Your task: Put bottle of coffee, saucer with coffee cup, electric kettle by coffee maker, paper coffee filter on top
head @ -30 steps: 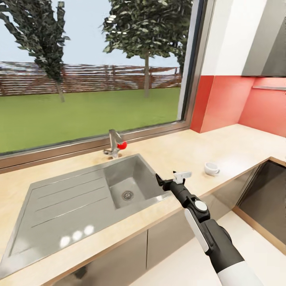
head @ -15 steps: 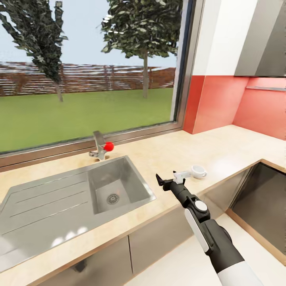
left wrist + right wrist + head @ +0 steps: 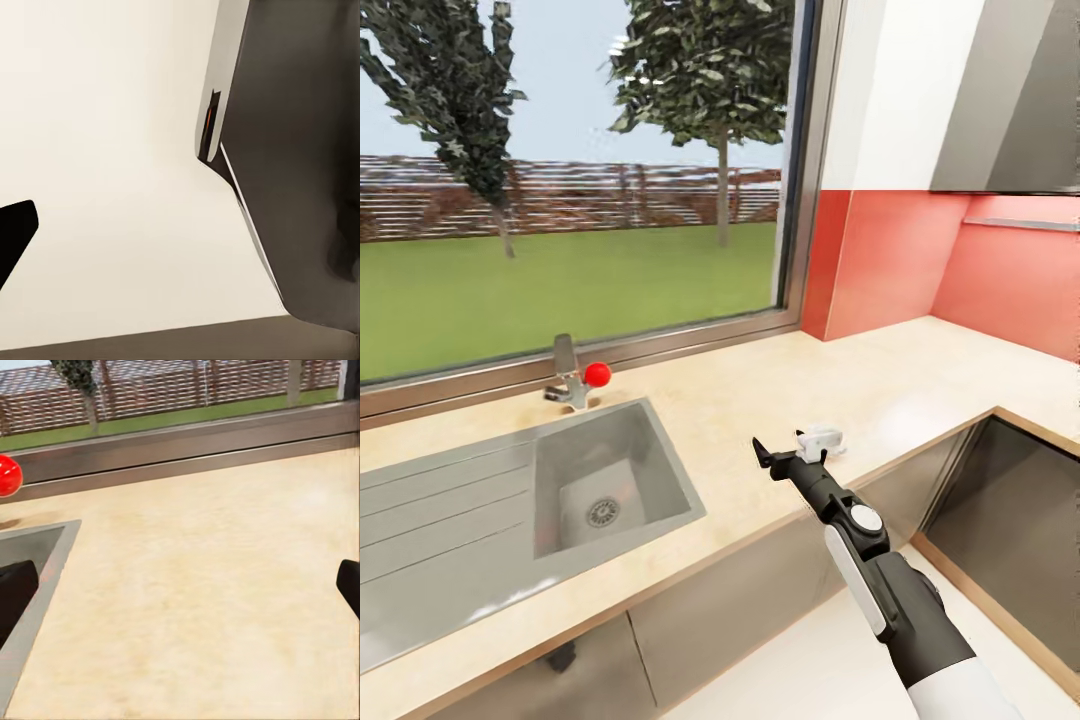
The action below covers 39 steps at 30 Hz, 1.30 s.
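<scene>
Apparently the right hand (image 3: 797, 452) hovers wide open and empty over the counter (image 3: 880, 390) beside the sink (image 3: 610, 480), perhaps hiding the coffee cup.

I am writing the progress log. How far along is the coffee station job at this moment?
Done: nothing I can confirm. No finished arrangement is visible on the countertop around the sink.
In hand: nothing. The right gripper hangs open and empty above the countertop, beside the sink.
Left: seemingly every placement of the task.
</scene>
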### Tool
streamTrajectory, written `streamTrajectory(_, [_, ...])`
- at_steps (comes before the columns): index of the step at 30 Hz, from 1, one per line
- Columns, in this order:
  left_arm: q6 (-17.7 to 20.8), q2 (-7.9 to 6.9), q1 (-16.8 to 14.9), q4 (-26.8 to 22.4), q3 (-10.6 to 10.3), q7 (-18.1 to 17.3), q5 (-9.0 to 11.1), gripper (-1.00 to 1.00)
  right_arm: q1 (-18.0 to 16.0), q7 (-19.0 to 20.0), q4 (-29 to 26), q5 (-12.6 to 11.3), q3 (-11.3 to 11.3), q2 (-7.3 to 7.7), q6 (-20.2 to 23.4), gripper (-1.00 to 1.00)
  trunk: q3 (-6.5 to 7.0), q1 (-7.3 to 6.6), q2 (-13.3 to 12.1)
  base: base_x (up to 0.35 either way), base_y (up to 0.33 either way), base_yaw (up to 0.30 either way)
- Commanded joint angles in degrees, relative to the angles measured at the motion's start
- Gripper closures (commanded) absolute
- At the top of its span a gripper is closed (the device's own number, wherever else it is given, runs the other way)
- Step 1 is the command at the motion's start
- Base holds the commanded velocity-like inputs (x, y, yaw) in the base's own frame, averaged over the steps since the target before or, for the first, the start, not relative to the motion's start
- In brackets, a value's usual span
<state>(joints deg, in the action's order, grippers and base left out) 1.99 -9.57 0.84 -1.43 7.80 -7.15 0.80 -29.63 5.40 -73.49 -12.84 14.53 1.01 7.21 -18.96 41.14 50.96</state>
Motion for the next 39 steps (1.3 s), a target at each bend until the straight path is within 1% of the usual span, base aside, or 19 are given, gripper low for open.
streamTrajectory(1, [0.2, -0.01, 0.0, -0.2, 0.4, -0.2, 0.1, -1.00, 0.0, 0.0, -0.1, -0.5, 0.1, 0.05, 0.3, -1.00, -0.05, 0.02, 0.0, 0.140, -0.288, 0.000])
streamTrajectory(23, [0.2, -0.01, 0.1, 0.0, 0.4, -0.2, 0.1, -1.00, 0.0, 0.1, -0.2, -0.6, 0.1, 0.03, 0.3, -1.00, -0.05, 0.02, 0.0, 0.152, -0.288, 0.002])
streamTrajectory(31, [0.2, -0.01, 0.0, 0.0, 0.4, -0.2, 0.1, -1.00, 0.0, 0.1, -0.3, -0.6, 0.1, 0.03, 0.3, -1.00, -0.05, 0.02, 0.0, 0.131, -0.290, 0.221])
streamTrajectory(39, [0.3, -0.08, 0.0, 0.0, 0.3, -0.2, 0.1, -1.00, 0.0, 0.1, -0.2, -0.6, 0.1, 0.04, 0.3, -1.00, -0.05, 0.02, 0.0, -0.020, -0.285, 0.276])
